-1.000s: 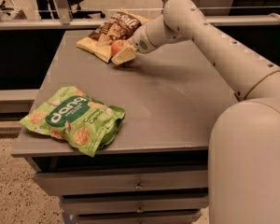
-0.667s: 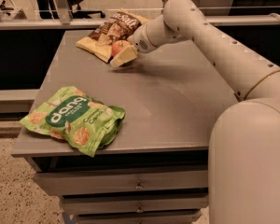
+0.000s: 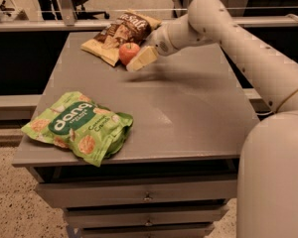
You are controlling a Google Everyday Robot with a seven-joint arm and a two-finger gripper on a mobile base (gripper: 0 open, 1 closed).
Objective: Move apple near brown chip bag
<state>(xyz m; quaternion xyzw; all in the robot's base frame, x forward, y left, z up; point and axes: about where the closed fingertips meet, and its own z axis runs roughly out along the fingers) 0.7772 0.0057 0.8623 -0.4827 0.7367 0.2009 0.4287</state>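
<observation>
The apple [image 3: 128, 52] is resting right beside the brown chip bag [image 3: 120, 32] — you should be easing the hand [image 3: 140, 59] beside it, grip I cannot tell, away without rolling it.

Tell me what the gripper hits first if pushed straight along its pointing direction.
Likely the tabletop just in front of the apple: the gripper slants down close beside it. Depth is unclear, so it might graze the apple first.
</observation>
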